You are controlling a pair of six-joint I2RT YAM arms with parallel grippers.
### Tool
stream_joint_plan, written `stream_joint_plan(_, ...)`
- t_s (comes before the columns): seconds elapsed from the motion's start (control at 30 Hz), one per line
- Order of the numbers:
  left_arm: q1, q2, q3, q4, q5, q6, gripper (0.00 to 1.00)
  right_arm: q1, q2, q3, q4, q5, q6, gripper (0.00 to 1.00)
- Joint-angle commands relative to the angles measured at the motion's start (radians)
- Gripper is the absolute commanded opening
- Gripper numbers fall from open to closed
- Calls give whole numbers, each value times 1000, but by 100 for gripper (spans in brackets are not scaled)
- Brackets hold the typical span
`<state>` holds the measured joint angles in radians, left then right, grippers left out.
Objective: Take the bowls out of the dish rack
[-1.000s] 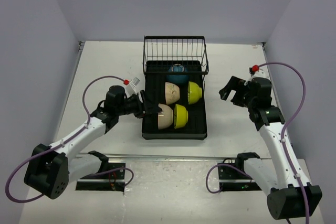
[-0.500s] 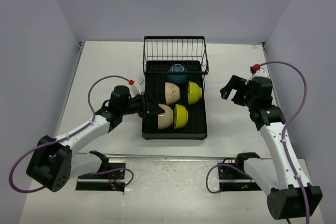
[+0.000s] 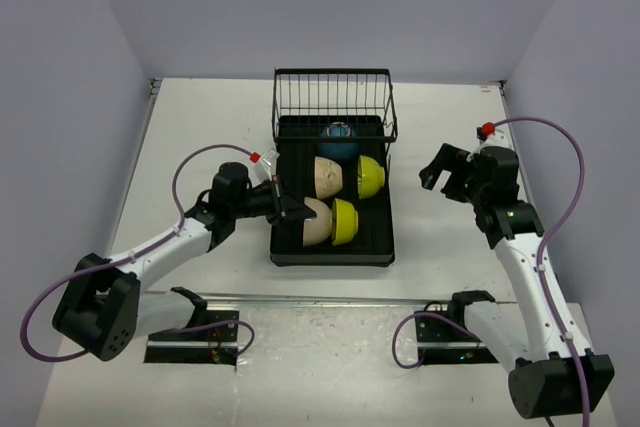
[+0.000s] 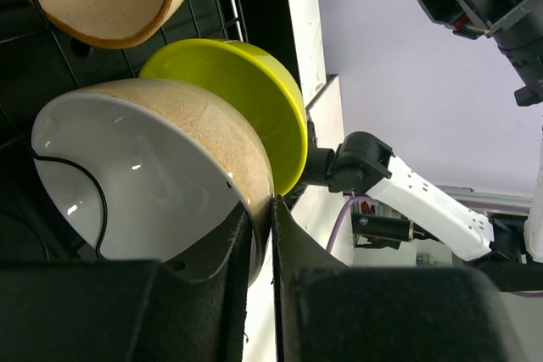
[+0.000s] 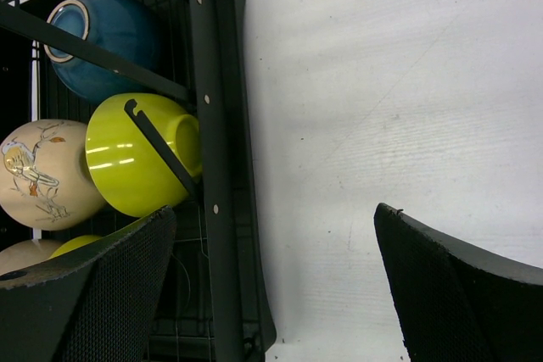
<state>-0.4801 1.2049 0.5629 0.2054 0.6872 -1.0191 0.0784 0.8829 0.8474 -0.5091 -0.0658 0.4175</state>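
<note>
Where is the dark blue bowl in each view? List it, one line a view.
Top external: dark blue bowl at the far end of the dish rack.
Left wrist: not in it.
Right wrist: upper left corner.
Shared landmark: the black dish rack, seen in all three.

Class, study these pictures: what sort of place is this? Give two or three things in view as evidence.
Probably a robotics lab cell, not a kitchen: two robot arms bolted to a white table, plain walls on three sides, and a lone dish rack holding bowls.
</note>
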Motion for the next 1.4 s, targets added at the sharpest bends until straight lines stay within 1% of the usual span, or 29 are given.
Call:
stream_joint_plan(0.0, 1, 16, 2, 51, -3, 10, 14, 3, -9, 51, -3, 17, -17, 99)
stream_joint_plan(0.03, 1, 18, 3, 48, -6, 11, 20, 3, -7, 53, -5, 17, -17, 99)
stream_joint_plan(0.07, 1, 19, 8, 43, -8, 13, 22, 3, -7, 51, -3, 14, -17, 99)
stream_joint_plan(0.27, 1, 33, 26, 3, -28, 30, 22, 3, -13, 41, -5, 11, -17, 99)
stream_joint_plan(0.3, 1, 36, 26, 9, -25, 30, 14, 3, -15, 41, -5, 12, -17, 99)
stream_joint_plan(0.33, 1, 39, 26, 14, -20, 28, 11, 3, -15, 39, -5, 12, -19, 99)
stream_joint_plan(0.4, 1, 42, 25, 28, -14, 24, 0, 3, -13, 39, -5, 9, -17, 99)
stream_joint_plan(0.53, 3, 30, 19, 66, 6, 5, 0, 3, -13, 44, -5, 3, -17, 99)
stream_joint_plan(0.63, 9, -1, -15, 153, 32, -30, 0, 3, -12, 41, -5, 0, -17, 99)
stream_joint_plan(0.67, 20, -13, -47, 214, 52, -54, 0, 3, -12, 41, -5, -2, -17, 99)
stream_joint_plan(0.73, 37, -33, -86, 281, 75, -84, 0, 3, -12, 39, -5, -6, -17, 99)
stream_joint_plan(0.77, 47, -41, -125, 352, 99, -113, 0, 3, -12, 39, -3, -8, -17, 99)
stream_joint_plan(0.83, 89, -54, -165, 416, 130, -137, 0, 3, -9, 38, -2, -8, -20, 99)
stream_joint_plan(0.9, 138, -61, -218, 511, 170, -180, 0, 4, -9, 33, 1, -9, -20, 99)
stream_joint_plan(0.93, 153, -61, -245, 588, 184, -220, 0, 3, -9, 30, 3, -11, -22, 99)
stream_joint_plan(1.0, 182, -59, -256, 653, 221, -252, 0, 3, -7, 27, 3, -15, -20, 99)
stream_joint_plan(1.1, 189, -38, -250, 748, 242, -303, 0, 4, -7, 27, -2, -17, -25, 99)
stream_joint_plan(1.13, 189, -18, -251, 790, 244, -332, 0, 6, -7, 27, -3, -14, -28, 99)
stream_joint_plan(1.17, 189, -10, -259, 865, 244, -382, 0, 7, -6, 28, -5, -14, -28, 99)
stream_joint_plan(1.2, 187, 1, -259, 896, 244, -401, 0, 8, -5, 30, -5, -12, -29, 99)
stream_joint_plan(1.23, 189, 13, -259, 922, 239, -423, 0, 8, -5, 32, -5, -12, -29, 99)
stream_joint_plan(1.37, 187, 38, -250, 940, 239, -438, 0, 12, -2, 36, -3, -12, -33, 99)
